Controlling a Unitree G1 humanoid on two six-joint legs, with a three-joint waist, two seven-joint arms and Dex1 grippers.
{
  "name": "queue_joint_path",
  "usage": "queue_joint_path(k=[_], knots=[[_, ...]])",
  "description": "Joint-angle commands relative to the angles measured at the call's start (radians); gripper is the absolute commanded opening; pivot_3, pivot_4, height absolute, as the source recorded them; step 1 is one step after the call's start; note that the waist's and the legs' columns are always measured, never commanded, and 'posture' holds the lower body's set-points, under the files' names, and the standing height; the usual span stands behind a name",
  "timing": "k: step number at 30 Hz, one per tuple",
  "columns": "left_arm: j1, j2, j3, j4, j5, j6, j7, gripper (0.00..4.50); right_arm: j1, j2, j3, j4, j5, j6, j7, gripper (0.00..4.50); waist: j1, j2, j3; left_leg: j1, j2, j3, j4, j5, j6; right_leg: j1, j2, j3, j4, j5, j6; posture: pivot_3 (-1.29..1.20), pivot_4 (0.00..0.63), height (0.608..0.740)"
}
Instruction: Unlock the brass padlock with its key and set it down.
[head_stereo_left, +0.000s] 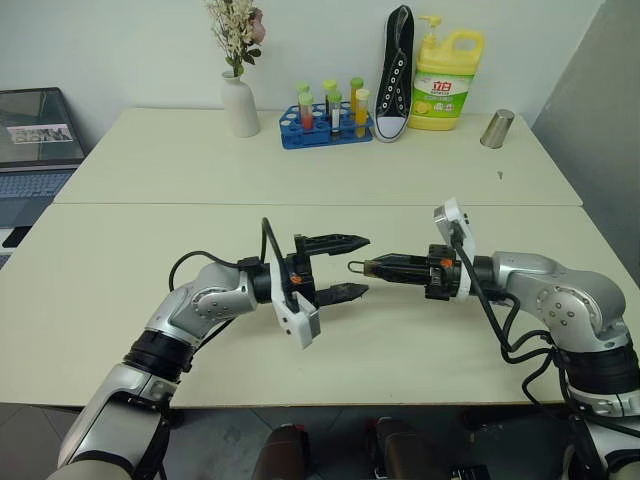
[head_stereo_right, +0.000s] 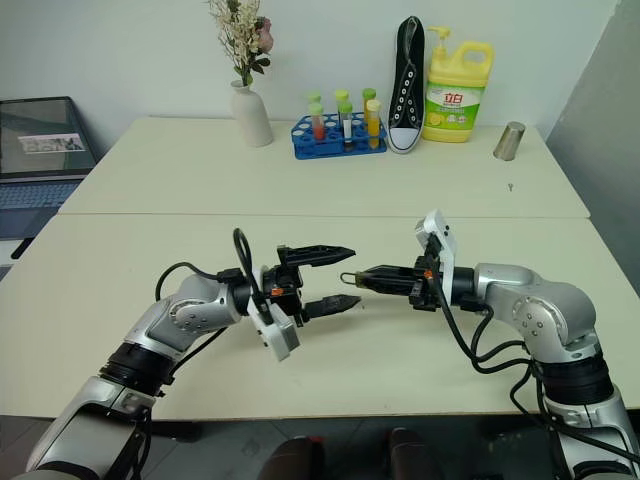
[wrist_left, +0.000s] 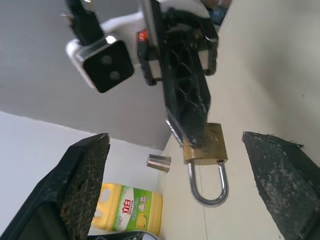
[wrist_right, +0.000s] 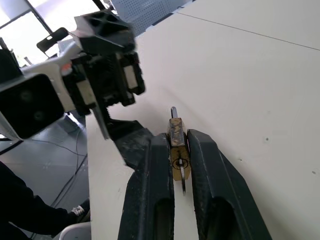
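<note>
The brass padlock (wrist_left: 205, 148) is a small gold box with a silvery shackle (wrist_left: 208, 192) that looks closed. My right gripper (head_stereo_left: 372, 267) is shut on its body and holds it above the table (head_stereo_left: 130, 260), shackle pointing at my left gripper (head_stereo_left: 366, 265). The left gripper is open, with one finger above and one below the shackle, touching nothing. In the right wrist view the padlock (wrist_right: 176, 134) sits between the two fingers, and a thin silvery piece (wrist_right: 183, 179) shows at the keyhole end. I cannot tell whether that piece is the key.
Along the table's far edge stand a white vase of flowers (head_stereo_left: 239, 102), a blue rack of tubes (head_stereo_left: 325, 122), a black shoe (head_stereo_left: 395, 75), a yellow bottle (head_stereo_left: 446, 82) and a metal cup (head_stereo_left: 497, 128). A laptop (head_stereo_left: 38, 140) sits at far left.
</note>
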Motion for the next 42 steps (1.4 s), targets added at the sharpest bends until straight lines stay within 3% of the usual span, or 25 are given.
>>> queue_joint_path(k=[1, 4, 15, 22, 31, 42], knots=[[0.001, 0.001, 0.012, -0.051, -0.144, 0.051, -0.033, 4.31, -0.001, -0.02, -0.033, -0.008, -0.013, -0.037, 0.027, 0.11, 0.0, 0.0, 0.0, 0.0, 0.0, 0.0, 0.0, 0.0, 0.0, 0.0, 0.0, 0.0, 0.0, 0.0, 0.0, 0.0, 0.15, 0.74], [0.004, -0.016, 0.034, -0.096, -0.258, 0.143, -0.059, 3.71, -0.001, -0.03, -0.043, -0.012, -0.016, -0.048, 0.036, 0.11, 0.0, 0.0, 0.0, 0.0, 0.0, 0.0, 0.0, 0.0, 0.0, 0.0, 0.0, 0.0, 0.0, 0.0, 0.0, 0.0, 0.15, 0.74], [-0.024, -0.055, 0.094, -0.073, -0.555, 0.747, -0.313, 0.01, 0.007, -0.014, -0.091, -0.045, 0.01, -0.048, 0.025, 0.11, -0.001, 0.0, 0.0, 0.0, 0.0, 0.0, 0.0, 0.0, 0.0, 0.0, 0.005, 0.0, 0.0, 0.0, 0.0, 0.0, 0.15, 0.74], [0.003, -0.077, 0.077, -0.05, -0.572, 0.955, -0.471, 0.0, 0.007, 0.002, -0.125, -0.06, 0.043, -0.032, -0.003, 0.11, -0.001, 0.0, 0.0, 0.0, 0.0, -0.001, 0.0, 0.0, 0.0, 0.0, 0.005, 0.0, 0.0, 0.0, 0.0, 0.0, 0.15, 0.74], [-0.019, -0.212, 0.094, -0.053, -0.538, 0.958, -0.478, 0.0, 0.002, 0.015, -0.133, -0.071, 0.084, -0.004, -0.032, 0.11, 0.0, 0.0, 0.0, 0.0, 0.0, -0.001, 0.0, 0.0, 0.0, 0.0, 0.005, 0.001, 0.0, 0.0, 0.0, 0.0, 0.15, 0.74], [0.02, -0.211, 0.133, -0.232, -0.621, 1.141, -0.52, 0.0, 0.012, 0.009, -0.127, -0.059, 0.069, -0.011, -0.036, 0.11, -0.001, 0.0, 0.0, 0.0, 0.0, -0.001, 0.0, 0.0, 0.0, 0.0, 0.005, 0.001, 0.0, 0.0, 0.0, 0.0, 0.15, 0.74]])
